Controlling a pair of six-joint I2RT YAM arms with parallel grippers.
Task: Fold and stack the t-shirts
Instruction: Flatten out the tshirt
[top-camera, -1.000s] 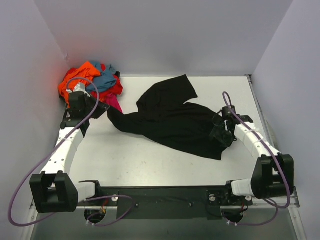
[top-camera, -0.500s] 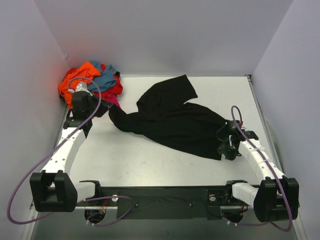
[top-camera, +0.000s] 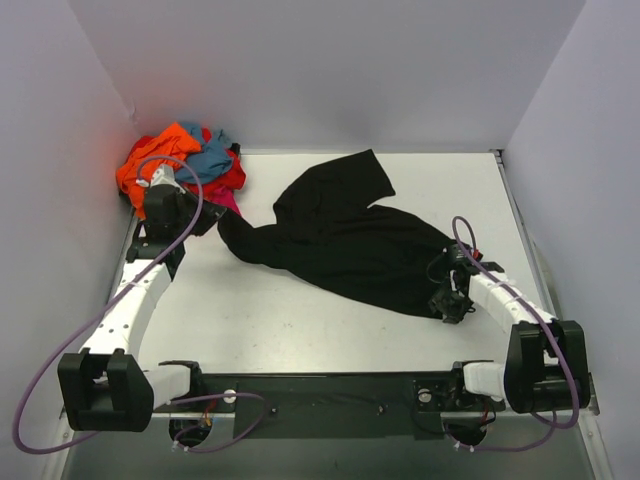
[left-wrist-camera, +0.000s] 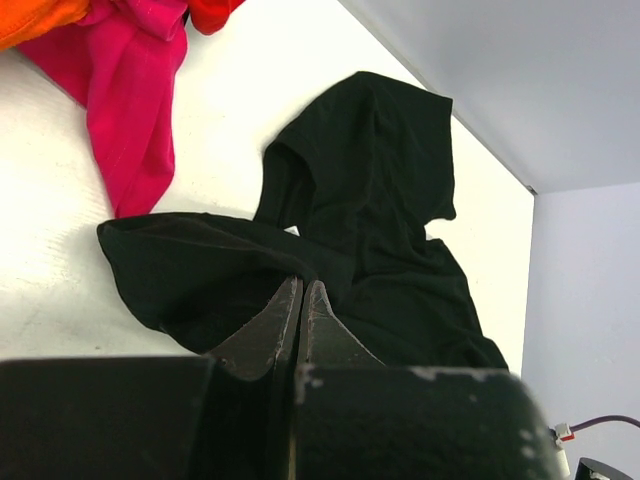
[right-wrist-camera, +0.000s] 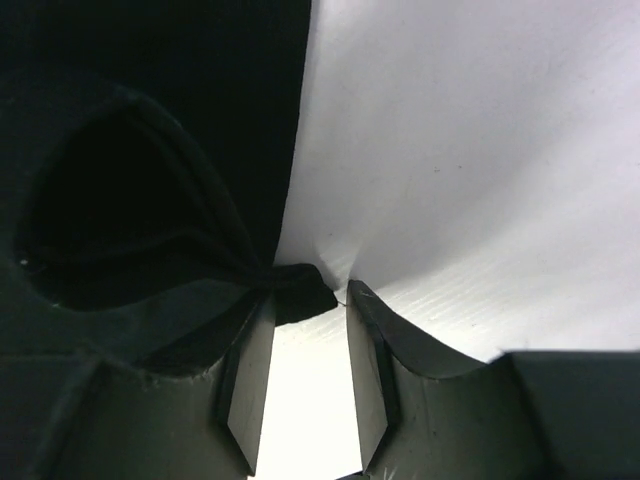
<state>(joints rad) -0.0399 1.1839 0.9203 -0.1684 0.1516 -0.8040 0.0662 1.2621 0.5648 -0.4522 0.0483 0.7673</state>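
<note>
The black t-shirt (top-camera: 340, 240) lies crumpled across the middle of the white table (top-camera: 300, 330). My left gripper (top-camera: 200, 218) is at its left corner, jaws pressed together with the black cloth (left-wrist-camera: 380, 200) at their tips (left-wrist-camera: 302, 285). My right gripper (top-camera: 450, 295) sits low at the shirt's near right corner. Its jaws stand apart (right-wrist-camera: 310, 295), and a small tip of the black hem (right-wrist-camera: 300, 290) lies between the fingertips. A heap of orange (top-camera: 150, 160), teal-blue (top-camera: 210, 150), red (top-camera: 232, 175) and magenta (top-camera: 228, 205) t-shirts fills the far left corner.
Grey walls close in the table at the back, left and right. The magenta cloth (left-wrist-camera: 130, 100) hangs out of the heap just behind the black shirt's corner. A raised rail (top-camera: 525, 240) runs along the table's right edge.
My right gripper has drawn back toward the near edge along the shirt's right side, and its jaws have narrowed. The left gripper shifted slightly toward the back right, still shut.
</note>
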